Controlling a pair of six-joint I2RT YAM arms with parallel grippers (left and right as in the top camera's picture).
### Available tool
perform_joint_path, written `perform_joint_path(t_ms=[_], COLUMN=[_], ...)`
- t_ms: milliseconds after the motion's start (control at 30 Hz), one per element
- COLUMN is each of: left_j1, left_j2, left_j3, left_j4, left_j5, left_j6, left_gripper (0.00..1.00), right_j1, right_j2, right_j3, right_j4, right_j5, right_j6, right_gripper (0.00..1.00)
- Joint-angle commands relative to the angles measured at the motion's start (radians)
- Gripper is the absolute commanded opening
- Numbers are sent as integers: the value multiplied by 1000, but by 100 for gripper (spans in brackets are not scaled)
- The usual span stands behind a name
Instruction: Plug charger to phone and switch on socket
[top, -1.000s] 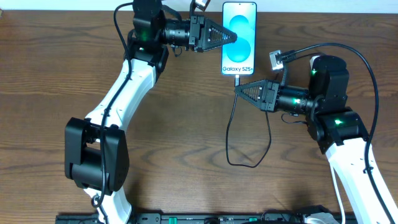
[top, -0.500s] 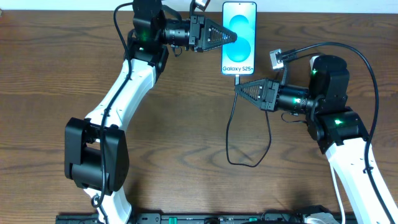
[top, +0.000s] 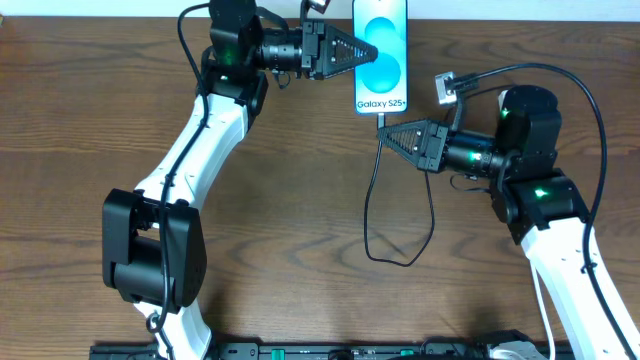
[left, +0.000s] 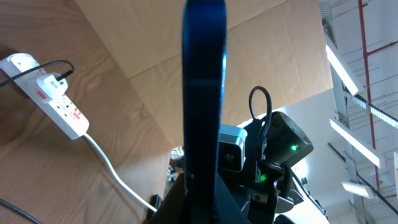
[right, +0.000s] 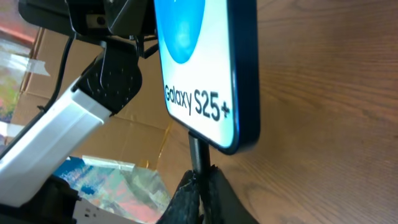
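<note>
Phone: the phone (top: 392, 88) is held screen-up in the air, well above the bench (top: 300, 200), its "Galaxy" end facing the right arm.
Left end effector: the left end effector (top: 377, 57) is pressed together on the phone's side; in its wrist view the phone (left: 204, 93) rises edge-on from between the fingers.
Right end effector: the right end effector (top: 381, 136) is pinched on the charger (top: 371, 215) just behind its plug (top: 381, 122).
Plug: in the right wrist view the plug (right: 198, 146) meets the phone's bottom edge (right: 205, 62). How deep it sits I cannot tell.
Change: since half a second ago the phone has shifted a little toward the far edge and to the left, and both end effectors have moved with it. The plug is at the port as before.
Meaning: the push on the plug is probably carrying the phone along rather than only seating the connector, so the left grip needs to brace harder.
Socket: the socket (left: 59, 102) shows only in the left wrist view, well apart from the phone, with a dark cable already plugged in.
Remaining: the switch looks untouched, so that step is not yet done.
</note>
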Motion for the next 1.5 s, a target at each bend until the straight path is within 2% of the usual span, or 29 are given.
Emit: perform_joint_path(t_ms=[0, 233, 367, 467, 633, 833, 967, 1133, 1300, 1467], left_j1=[-10, -10, -8, -3, 0, -1, -1, -1, -1, -13], left_j2=[-18, -16, 9, 49, 138, 220, 240, 240, 240, 240], left_j3=[20, 20, 20, 19, 19, 19, 19, 19, 20, 20], left_j4=[8, 8, 8, -6, -116, -172, -172, -226, -453, -765], left_j5=[54, 54, 53, 51, 42, -3, -72, -231, -359, -358], left_j6=[18, 64, 68, 68, 97, 106, 123, 141, 320, 501], left_gripper=[7, 7, 7, 7, 7, 7, 7, 7, 7, 7], right_j1=[2, 2, 2, 2, 2, 2, 2, 2, 2, 2], right_j2=[10, 10, 10, 10, 10, 10, 10, 10, 10, 10], right_j3=[4, 4, 4, 4, 4, 4, 4, 4, 4, 4], right_j4=[6, -23, -81, -164, -328, -414, -439, -469, -493, -503], right_j5=[44, 43, 54, 115, 278, 357, 385, 419, 433, 436], right_j6=[-13, -30, -67, -83, -82, -109, -135, -142, -143, -153], right_gripper=[22, 80, 97, 99, 99, 99, 99, 99, 99, 99])
